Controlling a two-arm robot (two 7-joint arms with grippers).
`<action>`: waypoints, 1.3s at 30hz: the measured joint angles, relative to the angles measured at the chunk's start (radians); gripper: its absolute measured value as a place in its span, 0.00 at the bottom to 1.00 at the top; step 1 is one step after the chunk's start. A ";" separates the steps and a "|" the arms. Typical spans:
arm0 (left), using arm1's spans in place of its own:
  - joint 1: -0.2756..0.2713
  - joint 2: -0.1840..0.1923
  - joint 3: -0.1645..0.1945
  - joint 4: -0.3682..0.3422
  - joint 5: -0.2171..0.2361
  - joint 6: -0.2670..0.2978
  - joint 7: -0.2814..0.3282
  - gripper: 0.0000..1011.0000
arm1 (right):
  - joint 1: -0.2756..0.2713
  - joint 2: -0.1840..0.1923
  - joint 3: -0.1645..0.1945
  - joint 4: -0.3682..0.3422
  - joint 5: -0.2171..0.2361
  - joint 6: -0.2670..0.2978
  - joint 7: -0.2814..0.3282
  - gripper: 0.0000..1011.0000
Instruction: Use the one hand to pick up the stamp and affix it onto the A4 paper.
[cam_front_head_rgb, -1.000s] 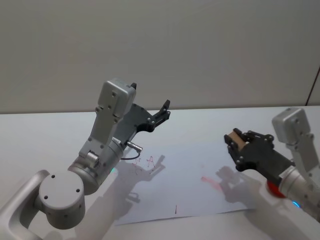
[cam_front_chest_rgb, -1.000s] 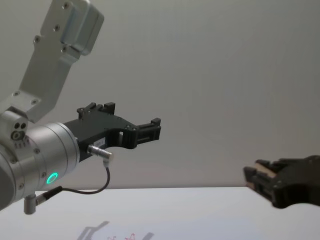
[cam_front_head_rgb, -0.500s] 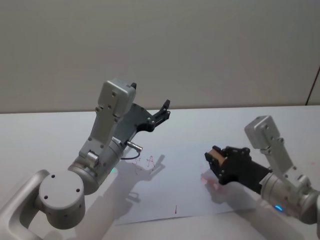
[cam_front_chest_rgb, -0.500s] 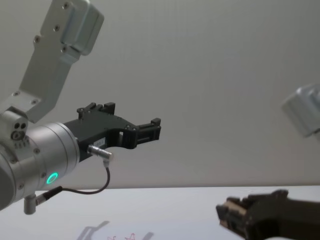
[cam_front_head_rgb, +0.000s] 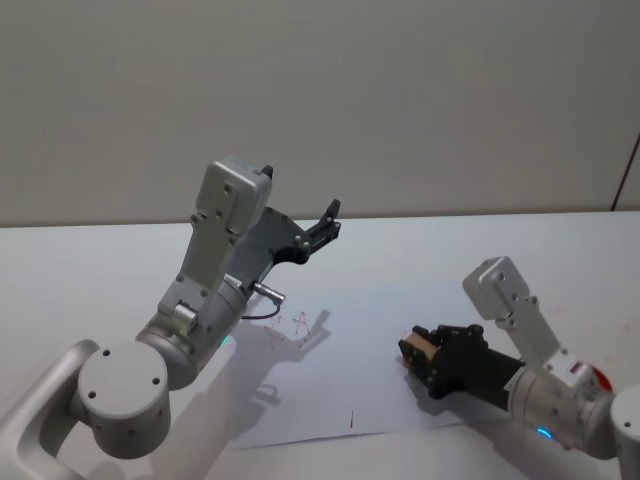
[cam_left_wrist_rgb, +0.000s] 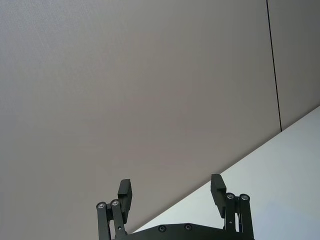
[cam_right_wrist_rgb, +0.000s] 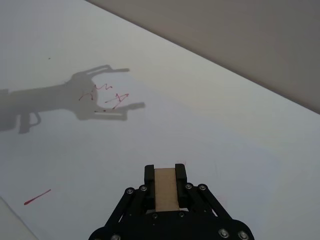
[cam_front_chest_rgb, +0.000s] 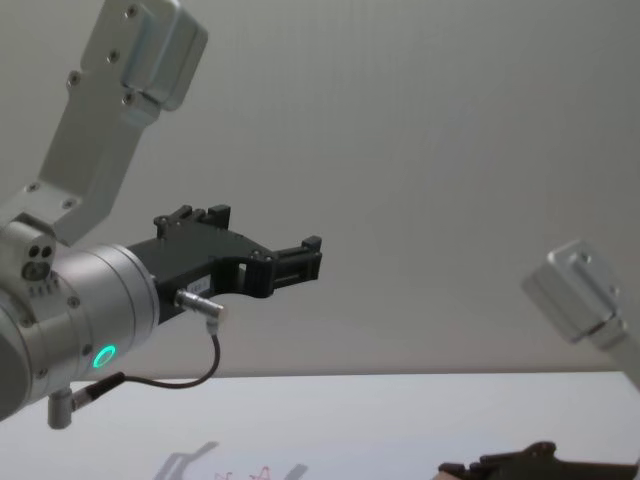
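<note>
My right gripper (cam_front_head_rgb: 413, 352), black and blocky, is shut on the stamp (cam_front_head_rgb: 419, 343), a light wooden block (cam_right_wrist_rgb: 166, 192) held between its two dark fingers (cam_right_wrist_rgb: 149, 174). It hangs low over the right part of the A4 paper (cam_front_head_rgb: 340, 380); I cannot tell whether the stamp touches the sheet. The paper lies flat on the table and bears red marks (cam_right_wrist_rgb: 107, 95) near its far left and a short red stroke (cam_right_wrist_rgb: 37, 196) by its near edge. My left gripper (cam_front_head_rgb: 325, 225) is raised high above the table, open and holding nothing (cam_left_wrist_rgb: 170, 192).
The grey-white table (cam_front_head_rgb: 90, 270) runs back to a plain wall. The left arm's silver body (cam_front_head_rgb: 190, 320) with its green light rises at the left of the paper. A small red object (cam_front_head_rgb: 597, 378) shows behind the right arm.
My right gripper has moved left and down with the stamp, from above the paper's right edge to low over the sheet. The left arm has not moved.
</note>
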 joint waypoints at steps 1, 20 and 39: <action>0.000 0.000 0.000 0.000 0.000 0.000 0.000 0.99 | 0.001 0.000 -0.001 0.004 -0.001 0.002 0.001 0.22; 0.000 0.000 0.000 0.000 0.000 0.000 0.000 0.99 | 0.010 -0.006 -0.012 0.027 -0.001 0.004 -0.015 0.22; 0.000 0.000 0.000 0.000 0.000 0.000 0.000 0.99 | -0.035 0.036 0.034 -0.185 0.085 -0.024 -0.166 0.22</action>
